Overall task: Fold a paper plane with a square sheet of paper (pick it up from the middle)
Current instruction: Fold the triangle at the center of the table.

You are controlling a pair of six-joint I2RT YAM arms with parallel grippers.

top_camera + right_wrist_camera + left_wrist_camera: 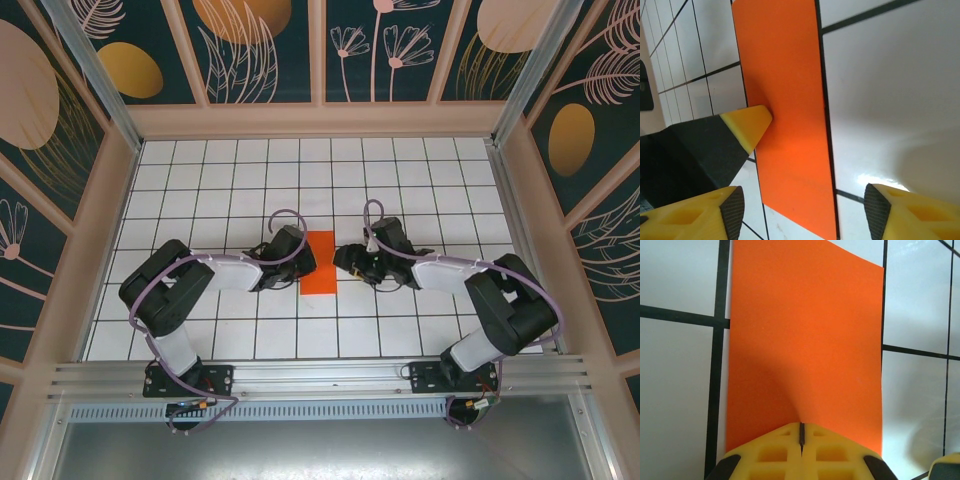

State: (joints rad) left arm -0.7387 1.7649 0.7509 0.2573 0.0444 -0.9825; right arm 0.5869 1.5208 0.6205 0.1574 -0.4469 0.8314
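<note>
The left arm is reaching in from the sheet's left, its elbow folded back toward the near rail and its wrist angled in toward the paper. The left gripper [297, 268] is meeting the left long edge of the orange sheet of paper [320, 262]. In the left wrist view its yellow fingers [775, 452] are pressing together with only a thin seam between them, and the sheet [805, 340] is rising in a soft ridge straight into that seam, so the left gripper [801, 440] is pinching the paper at its near edge.

The sheet is lying on the white tiled table [200, 180] between the two grippers, showing as a narrow rectangle, longer than it is wide, otherwise flat. From the right wrist, a yellow fingertip [751, 124] of the left gripper is touching the sheet [790, 100] at its far long edge.

The right arm is mirroring the left, coming in from the sheet's right with its elbow back. The right gripper [345, 262] is hanging just beside the sheet's right edge, and its fingers [885, 207] are standing wide apart, the right gripper [805, 207] holding nothing.
</note>
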